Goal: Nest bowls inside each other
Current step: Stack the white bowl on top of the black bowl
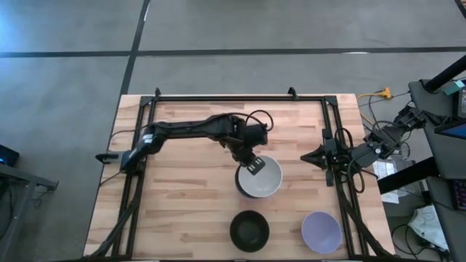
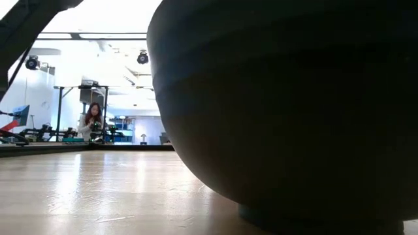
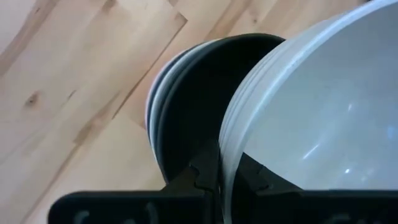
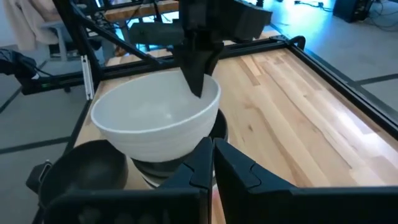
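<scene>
A white bowl [image 1: 261, 178] [image 4: 155, 121] is at the table's middle, over a stack of black and white bowls [image 3: 163, 118] [image 4: 158, 175]. My left gripper [image 1: 252, 163] [image 3: 219, 177] comes down on the white bowl's far-left rim and is shut on it. A single black bowl [image 1: 250, 231] [image 4: 81, 177] stands near the table's near edge and fills the low view [image 2: 287, 104]. A lavender bowl [image 1: 321, 232] stands to its right. My right gripper [image 1: 309, 156] [image 4: 212, 163] waits shut near the right rail, pointing at the stack. Other bowls are hidden or out of view. My left gripper pinches the white bowl's rim [image 3: 227, 155], with one finger [image 3: 252, 174] inside the bowl and the other finger [image 3: 200, 171] outside. The fingers come from above, pointing down. The bowl sits a little tilted in the top of the stack; whether it rests there I cannot tell.
A black metal frame [image 1: 240, 96] runs around the wooden table [image 1: 182, 189], with rails on the left and right. Bare wood lies on the table's left half and far side. In the low view a person [image 2: 90, 122] is far back in the room.
</scene>
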Motion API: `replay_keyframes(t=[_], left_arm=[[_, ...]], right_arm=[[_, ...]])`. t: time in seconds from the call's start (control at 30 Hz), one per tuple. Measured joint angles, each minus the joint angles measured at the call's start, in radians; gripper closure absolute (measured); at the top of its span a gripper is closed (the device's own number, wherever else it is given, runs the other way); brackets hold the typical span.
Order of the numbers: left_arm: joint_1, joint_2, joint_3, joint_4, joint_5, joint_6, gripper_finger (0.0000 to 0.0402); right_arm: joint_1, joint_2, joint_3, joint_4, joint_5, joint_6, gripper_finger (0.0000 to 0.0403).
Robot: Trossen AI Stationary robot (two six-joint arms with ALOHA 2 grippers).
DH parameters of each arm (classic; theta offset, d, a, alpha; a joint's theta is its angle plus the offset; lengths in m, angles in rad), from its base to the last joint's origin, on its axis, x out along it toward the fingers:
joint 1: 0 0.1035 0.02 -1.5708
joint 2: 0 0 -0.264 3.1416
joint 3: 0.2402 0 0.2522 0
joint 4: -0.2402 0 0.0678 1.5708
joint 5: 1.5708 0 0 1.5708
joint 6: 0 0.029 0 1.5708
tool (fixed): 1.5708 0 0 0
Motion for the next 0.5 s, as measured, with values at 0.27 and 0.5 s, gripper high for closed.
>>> replay_keyframes(t=[0.27, 0.5], left_arm=[[-0.002, 0.052, 0.000, -0.014, -0.001, 0.002, 0.0401], [-0.001, 0.074, 0.000, -0.064, -0.030, -0.001, 0.0401]], right_arm=[[0.000, 0.007, 0.000, -0.002, -0.016, 0.008, 0.0394], [0.000, 0.025, -0.001, -0.007, -0.048, 0.045, 0.0394]])
